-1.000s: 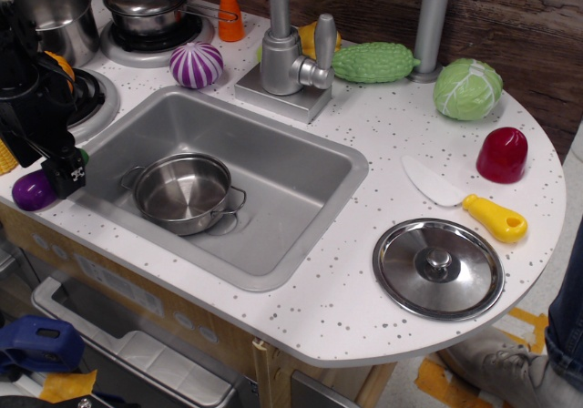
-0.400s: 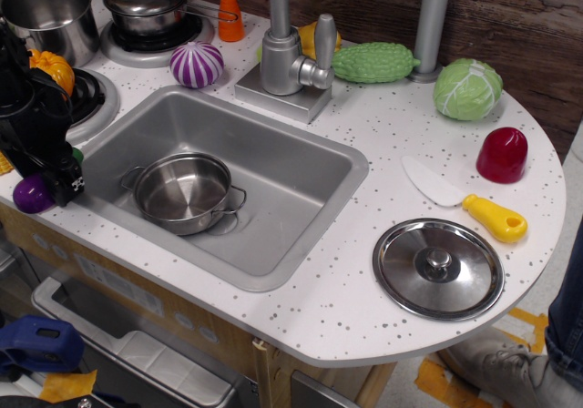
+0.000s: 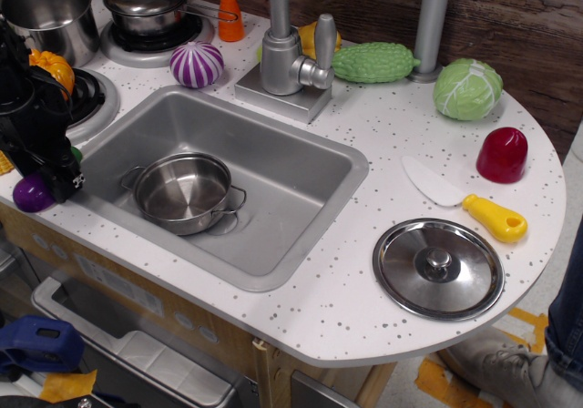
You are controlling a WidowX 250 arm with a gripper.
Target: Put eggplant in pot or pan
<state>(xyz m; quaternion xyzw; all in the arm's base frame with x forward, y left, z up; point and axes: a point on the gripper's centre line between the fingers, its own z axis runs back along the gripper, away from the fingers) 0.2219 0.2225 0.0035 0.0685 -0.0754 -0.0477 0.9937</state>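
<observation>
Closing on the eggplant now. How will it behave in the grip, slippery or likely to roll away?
The eggplant looks glossy and rounded, so it may slip or squirt sideways under the end effector if pinched off-centre. Its oblong shape suggests that it could roll on the flat counter if nudged. It looks like stiff toy plastic, probably light.

Toy kitchen counter [image 3: 364, 271] set with play food and steel ware

A striped purple-and-white vegetable [image 3: 196, 65] lies behind the sink [image 3: 301, 167], left of the faucet [image 3: 291, 57]; a bumpy green gourd [image 3: 374, 62] and a cabbage [image 3: 467, 88] sit along the back, an orange carrot [image 3: 230, 15] by the lidded pot [image 3: 146, 5] on its burner, a taller steel pot [image 3: 50, 12] at far left. At right: a dark red piece [image 3: 502, 154], a yellow-handled white knife [image 3: 465, 200], and a steel lid [image 3: 438, 268] lying flat near the front edge
</observation>
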